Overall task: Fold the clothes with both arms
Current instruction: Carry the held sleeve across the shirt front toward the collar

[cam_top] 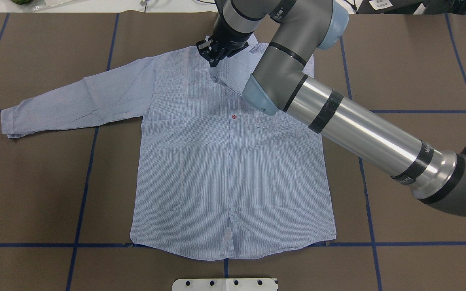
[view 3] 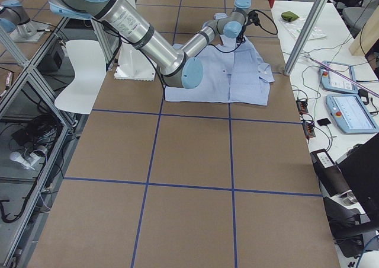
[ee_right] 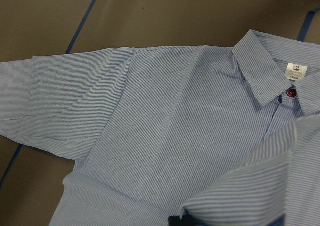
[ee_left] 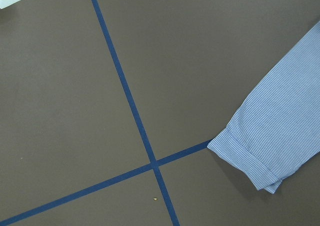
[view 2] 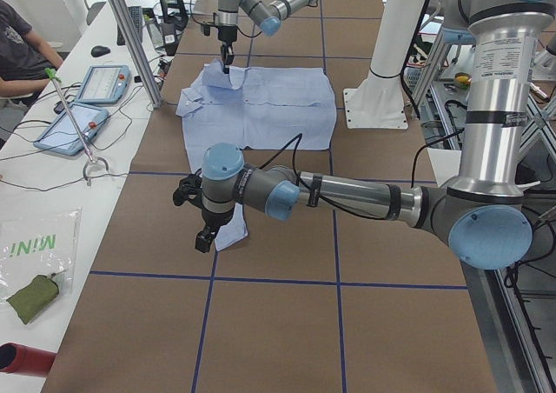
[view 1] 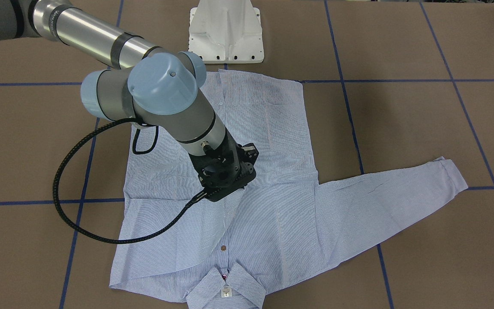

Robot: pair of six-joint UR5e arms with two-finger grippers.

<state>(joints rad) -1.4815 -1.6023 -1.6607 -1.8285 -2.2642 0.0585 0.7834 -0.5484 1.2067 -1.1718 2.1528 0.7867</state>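
The light blue striped shirt [cam_top: 217, 169] lies flat, front up, with its collar [view 1: 225, 292] on the far side from the robot. One sleeve [cam_top: 75, 97] stretches out flat towards my left. My right gripper [cam_top: 215, 60] is well above the chest near the collar, shut on a raised fold of the shirt [ee_right: 260, 186]. The sleeve on that side does not show stretched out. My left gripper [view 2: 202, 241] hangs just past the outstretched sleeve's cuff [ee_left: 265, 146]. It shows only in the exterior left view, so I cannot tell whether it is open or shut.
The white pedestal base [view 1: 226, 34] stands at the shirt's hem. The brown table top carries blue tape lines [ee_left: 135, 116]. A side bench with tablets [view 2: 100, 84], metal posts [view 2: 130, 36] and a seated person [view 2: 17, 45] runs along the far edge.
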